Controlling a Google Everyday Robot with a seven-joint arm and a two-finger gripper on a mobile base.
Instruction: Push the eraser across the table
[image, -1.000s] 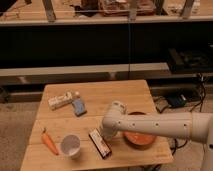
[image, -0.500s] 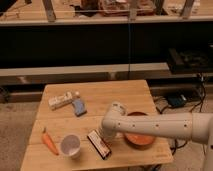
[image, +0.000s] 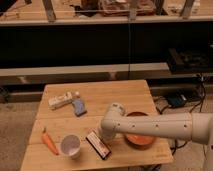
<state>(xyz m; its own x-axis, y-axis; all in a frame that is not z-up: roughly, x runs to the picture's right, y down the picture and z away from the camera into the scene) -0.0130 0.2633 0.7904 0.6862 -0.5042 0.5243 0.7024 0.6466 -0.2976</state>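
No writing is legible on anything. On the table (image: 100, 95), left to right: an orange carrot (image: 49, 143) near the left edge, a white cup (image: 70, 146), then the eraser (image: 98, 145) lying diagonally near the front edge, bare planks behind it. The gripper (image: 104, 136) seems to touch its right long side; jaws can't be told. The white arm (image: 155, 127) reaches in low from the right, over an orange bowl (image: 140, 140).

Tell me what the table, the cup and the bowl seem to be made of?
Table: light matte wood, plank seams visible. Cup: plain white, probably paper or plastic; hard to tell. Bowl: orange-brown, smooth, perhaps plastic or glazed ceramic. The gripper sits low beside the eraser, between the cup and the bowl.
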